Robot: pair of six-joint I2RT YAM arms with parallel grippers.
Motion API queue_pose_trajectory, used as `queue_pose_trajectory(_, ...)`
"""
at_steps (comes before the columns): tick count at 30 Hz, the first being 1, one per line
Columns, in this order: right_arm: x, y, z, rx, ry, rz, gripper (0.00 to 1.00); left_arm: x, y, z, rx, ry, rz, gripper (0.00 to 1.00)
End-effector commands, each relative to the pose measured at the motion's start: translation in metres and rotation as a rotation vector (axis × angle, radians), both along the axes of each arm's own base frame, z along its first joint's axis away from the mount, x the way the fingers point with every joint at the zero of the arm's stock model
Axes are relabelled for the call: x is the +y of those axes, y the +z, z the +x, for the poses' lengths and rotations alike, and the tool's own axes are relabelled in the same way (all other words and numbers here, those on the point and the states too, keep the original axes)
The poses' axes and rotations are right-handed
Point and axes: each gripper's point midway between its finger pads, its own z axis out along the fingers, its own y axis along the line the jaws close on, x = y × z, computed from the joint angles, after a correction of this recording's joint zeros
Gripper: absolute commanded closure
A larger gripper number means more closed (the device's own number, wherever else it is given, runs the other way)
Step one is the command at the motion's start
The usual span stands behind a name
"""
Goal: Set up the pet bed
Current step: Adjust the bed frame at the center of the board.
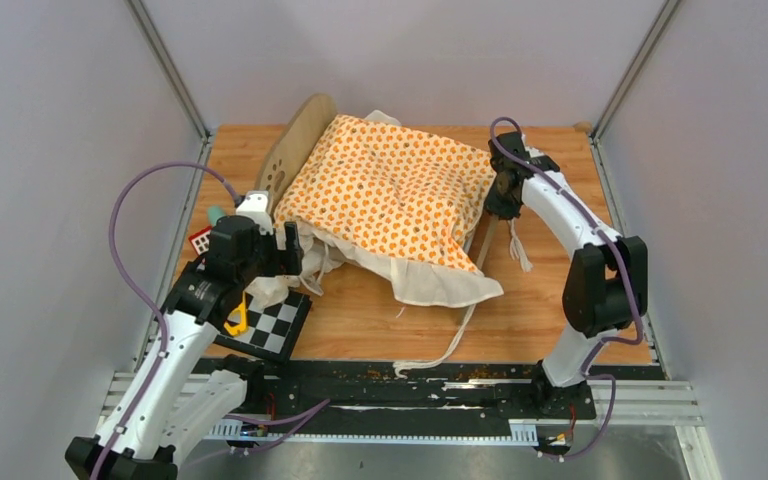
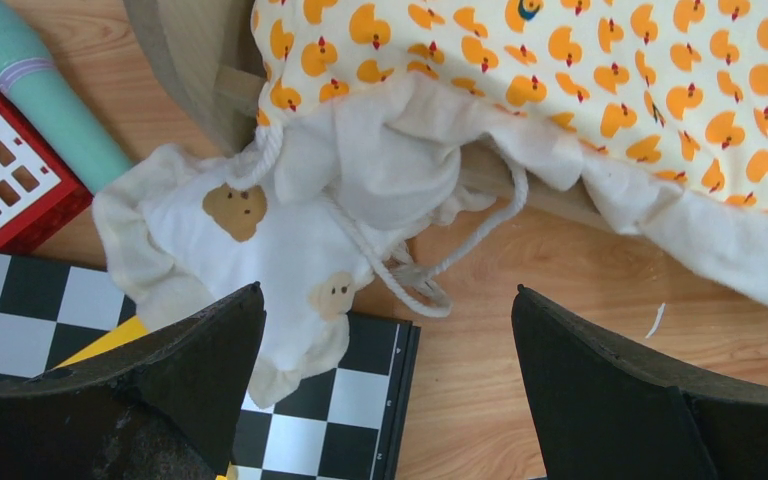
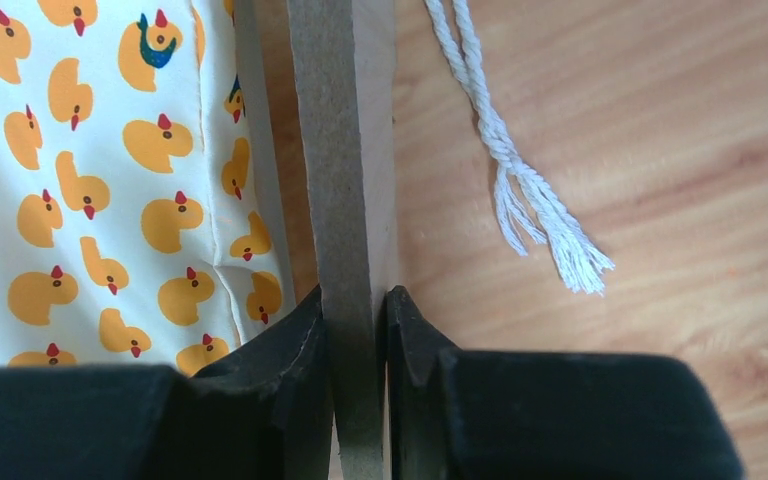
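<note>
Pet bed (image 1: 295, 150) sits mid-worktop (image 1: 380, 320), toward the far edge and angled. One rounded light-wood end board stands upright at its left end. The frame is mostly hidden under the duck-print cushion (image 1: 390, 190), whose cream edge spills over the near side onto the wood.

Right gripper (image 1: 505, 195) is at the bed's right end. In the wrist view its fingers (image 3: 305, 330) are clamped on either side of a thin wooden board (image 3: 345, 150), closed on it, with the cushion (image 3: 90, 180) just beside the board on the left. A white cord with a frayed end (image 3: 540, 200) lies on the bare wood to the right, apart from the board.

Left gripper (image 1: 285, 245) hovers near the bed's near-left corner with its jaws wide apart and nothing between them. Below it lies the small white pillow (image 2: 240, 240) with brown prints, crumpled, half on the checkerboard (image 2: 40, 310) and touching the cushion edge (image 2: 610, 70). A red-and-white block (image 2: 0, 165) and a teal cylinder (image 2: 45, 95) lie just beside the pillow, on its left.
</note>
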Motion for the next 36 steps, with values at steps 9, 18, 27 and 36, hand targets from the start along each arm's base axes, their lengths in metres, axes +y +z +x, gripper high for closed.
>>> queue_pose_trajectory(9,-0.017,0.064,0.129,-0.262,-0.031,0.11,1.0,-0.001,0.014,0.023,-0.041,-0.001,0.036,0.0)
queue_pose_trajectory(18,-0.029,0.099,0.127,-0.396,0.09,0.138,0.42,0.027,-0.011,0.036,0.079,0.242,0.09,0.0)
queue_pose_trajectory(27,-0.021,0.177,0.065,-0.582,0.162,0.178,0.3,0.018,-0.084,0.036,0.16,0.484,-0.148,0.0)
queue_pose_trajectory(36,-0.02,0.222,0.016,-0.712,0.207,0.184,0.3,0.014,-0.127,0.066,0.201,0.514,-0.139,0.17)
